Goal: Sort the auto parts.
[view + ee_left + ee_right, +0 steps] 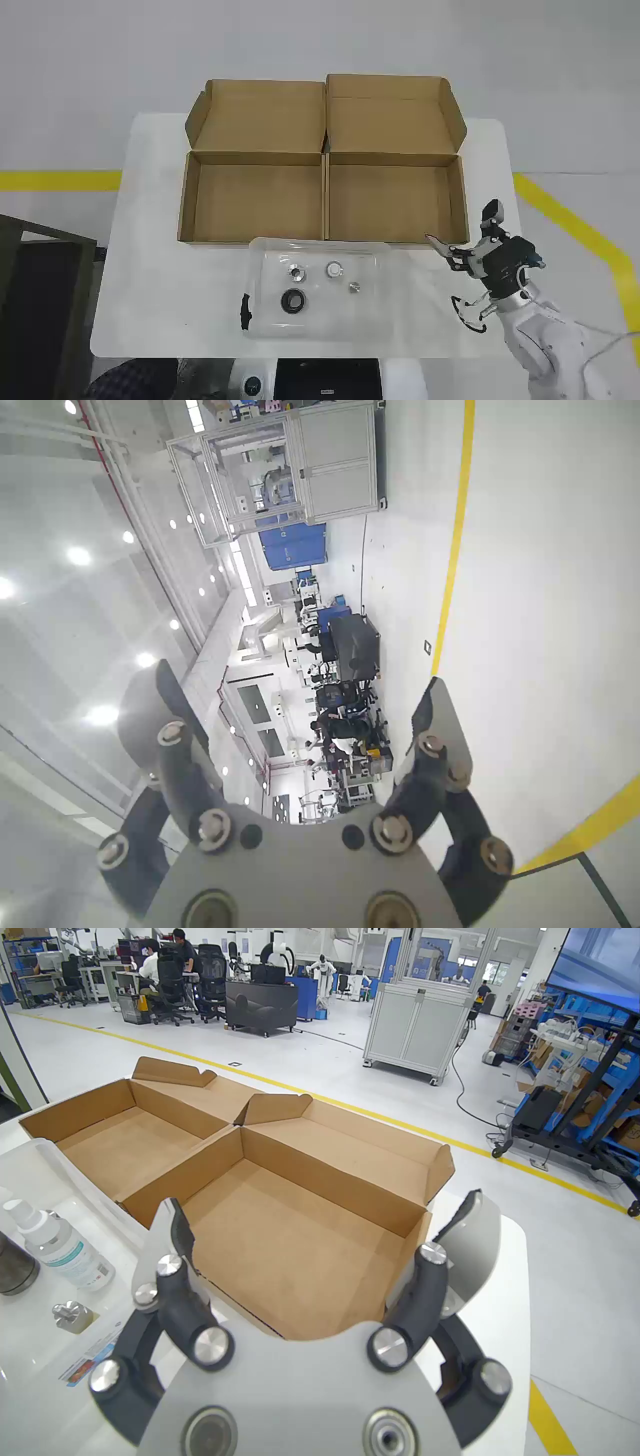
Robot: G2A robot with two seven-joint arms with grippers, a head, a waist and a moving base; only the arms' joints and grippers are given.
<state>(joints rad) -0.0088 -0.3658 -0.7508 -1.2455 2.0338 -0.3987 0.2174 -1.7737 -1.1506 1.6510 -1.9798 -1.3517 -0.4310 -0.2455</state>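
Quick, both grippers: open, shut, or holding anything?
Left gripper: open, holding nothing.
Right gripper: open, holding nothing.

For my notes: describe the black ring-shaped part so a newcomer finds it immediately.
On the white table, in front of the two open cardboard boxes, lies a clear plastic tray. The black ring lies in it, nearer the robot than the other loose parts. It is the only dark, ring-shaped one; its neighbours are silver or white.
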